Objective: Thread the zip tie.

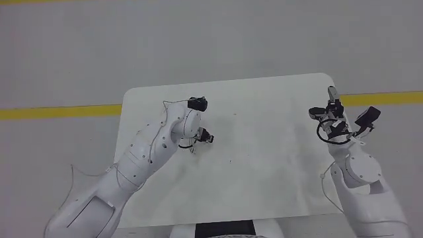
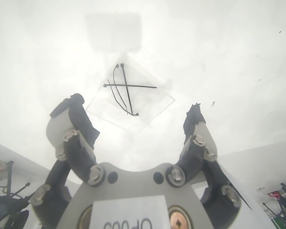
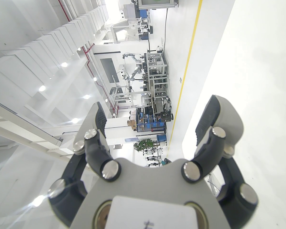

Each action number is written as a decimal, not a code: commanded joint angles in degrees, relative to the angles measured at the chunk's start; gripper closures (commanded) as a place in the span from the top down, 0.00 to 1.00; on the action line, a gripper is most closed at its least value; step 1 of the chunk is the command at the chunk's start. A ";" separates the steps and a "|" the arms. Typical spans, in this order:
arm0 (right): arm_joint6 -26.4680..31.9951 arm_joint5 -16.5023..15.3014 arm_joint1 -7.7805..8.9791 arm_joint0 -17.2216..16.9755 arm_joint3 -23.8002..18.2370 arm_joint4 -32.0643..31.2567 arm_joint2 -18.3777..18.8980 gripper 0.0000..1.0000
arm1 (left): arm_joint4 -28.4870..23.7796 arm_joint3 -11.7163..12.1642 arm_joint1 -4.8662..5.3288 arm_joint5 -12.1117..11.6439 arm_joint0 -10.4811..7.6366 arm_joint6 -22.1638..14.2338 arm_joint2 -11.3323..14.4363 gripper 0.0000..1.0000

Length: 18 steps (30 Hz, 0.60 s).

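The left gripper (image 2: 133, 103) hangs over the left middle part of the white table (image 1: 264, 172) and points down. Its two fingers are wide apart, with nothing between them. Under it, on the table, lies a flat clear tray (image 2: 155, 107). Inside the tray there are a few black zip ties (image 2: 127, 86), thin and loose, lying one across another. One is nearly straight, another crosses it, and the others are bent in a soft curve. The gripper is above the tray and seems to touch neither the tray nor the ties.

The right gripper (image 3: 155, 102) is at the right edge of the table, well apart from the tray. Its fingers also stand apart and hold nothing. It points away from the table top, towards the hall floor with a yellow line (image 3: 190, 48).
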 commanded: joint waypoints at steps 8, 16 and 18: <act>0.00 0.00 0.00 0.00 0.00 0.00 0.00 1.00 | 0.99 -1.00 0.10 0.00 0.72 0.04 0.05 1.00; 0.00 0.00 0.00 0.00 0.00 0.00 0.00 1.00 | 0.99 -1.00 0.10 0.00 0.72 0.04 0.05 1.00; 0.00 0.00 0.00 0.00 0.00 0.00 0.00 1.00 | 2.13 -0.63 0.13 0.00 0.91 0.96 -0.04 1.00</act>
